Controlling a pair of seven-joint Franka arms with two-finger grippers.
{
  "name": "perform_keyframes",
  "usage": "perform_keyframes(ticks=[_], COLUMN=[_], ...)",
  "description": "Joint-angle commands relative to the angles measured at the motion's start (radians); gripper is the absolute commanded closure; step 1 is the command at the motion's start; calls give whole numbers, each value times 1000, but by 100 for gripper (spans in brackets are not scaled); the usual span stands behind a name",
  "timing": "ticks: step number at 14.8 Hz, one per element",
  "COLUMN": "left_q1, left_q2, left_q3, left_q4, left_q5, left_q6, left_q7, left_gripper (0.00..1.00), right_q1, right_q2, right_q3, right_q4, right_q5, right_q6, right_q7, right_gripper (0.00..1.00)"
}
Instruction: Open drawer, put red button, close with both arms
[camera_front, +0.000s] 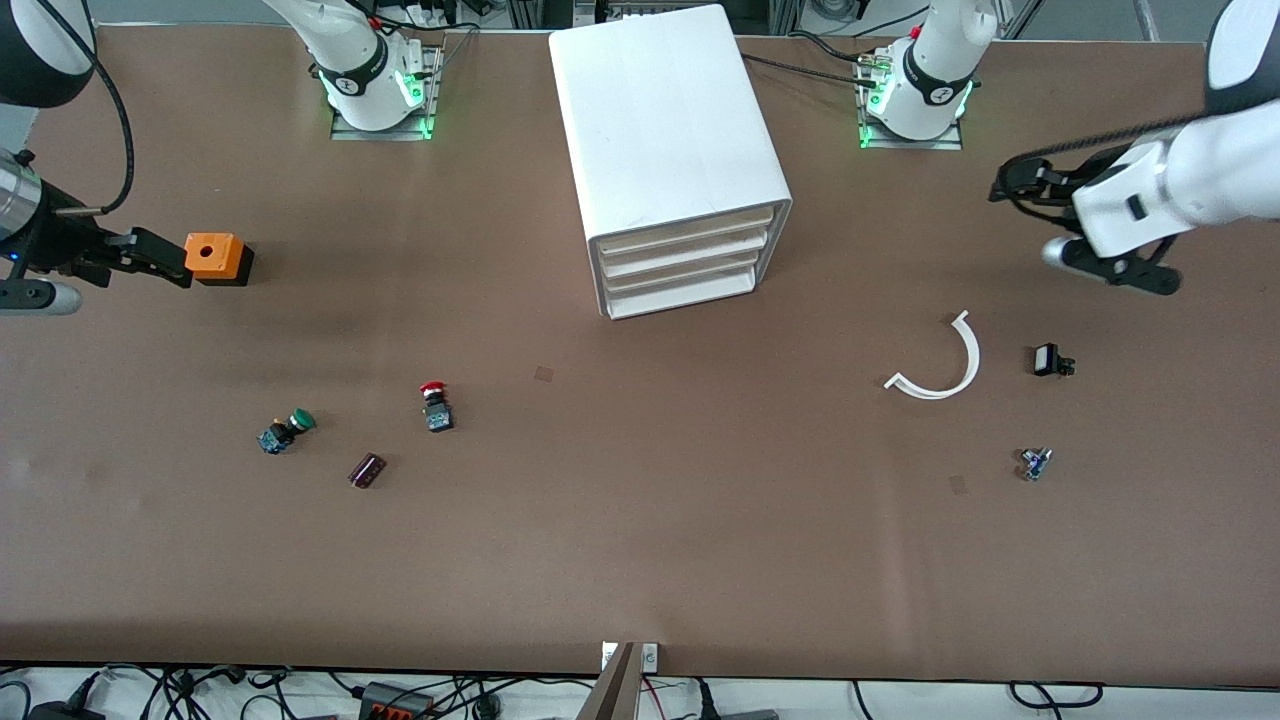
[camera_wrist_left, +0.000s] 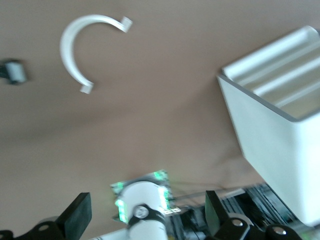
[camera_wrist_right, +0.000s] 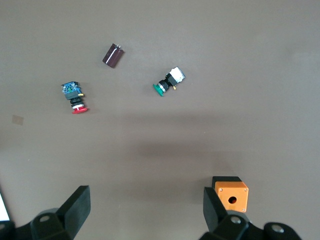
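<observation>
The red button (camera_front: 435, 404) lies on its side on the brown table, nearer the front camera than the white drawer unit (camera_front: 668, 140), toward the right arm's end. It also shows in the right wrist view (camera_wrist_right: 75, 98). The unit's drawers (camera_front: 686, 266) all look shut. My right gripper (camera_front: 140, 256) is open and empty, up over the right arm's end of the table beside the orange box (camera_front: 215, 257); its fingers (camera_wrist_right: 76, 209) stand wide apart. My left gripper (camera_front: 1030, 182) is open and empty over the left arm's end, its fingers (camera_wrist_left: 77, 216) wide apart.
A green-capped button (camera_front: 286, 430) and a dark maroon cylinder (camera_front: 367, 470) lie near the red button. A white curved strip (camera_front: 940, 368), a small black part (camera_front: 1050, 360) and a small blue part (camera_front: 1035, 463) lie toward the left arm's end.
</observation>
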Motion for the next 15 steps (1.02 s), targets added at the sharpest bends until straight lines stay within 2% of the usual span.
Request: perform_keyframes(ticks=[1, 3, 5, 7, 9, 12, 15], left_q1=[3, 11, 5, 12, 6, 6, 8], left_q2=[143, 225, 276, 274, 276, 296, 300], left_q3=[-1, -2, -18, -77, -126, -200, -223], left_q4=[27, 24, -19, -181, -303, -389, -440], left_q5=[-161, -356, -453, -581, -723, -760, -807], left_q6=[-25, 1, 97, 296, 447, 590, 609], left_q7=[29, 77, 192, 292, 407, 547, 625], left_gripper=[0, 0, 0, 0, 0, 0, 0], right_q1=[13, 68, 102, 129, 155, 200, 241], right_q2=[79, 160, 224, 293, 365, 450, 519], right_q3=[13, 13, 13, 13, 13, 15, 15], right_q4=[0, 25, 60, 80, 88, 88, 88], right_q5=[-4, -13, -5, -1, 2, 7, 12], right_q6=[50, 97, 106, 128, 178, 318, 419], right_q7=[-2, 1, 4, 5, 5, 4, 7], right_gripper=[0, 0, 0, 0, 0, 0, 0])
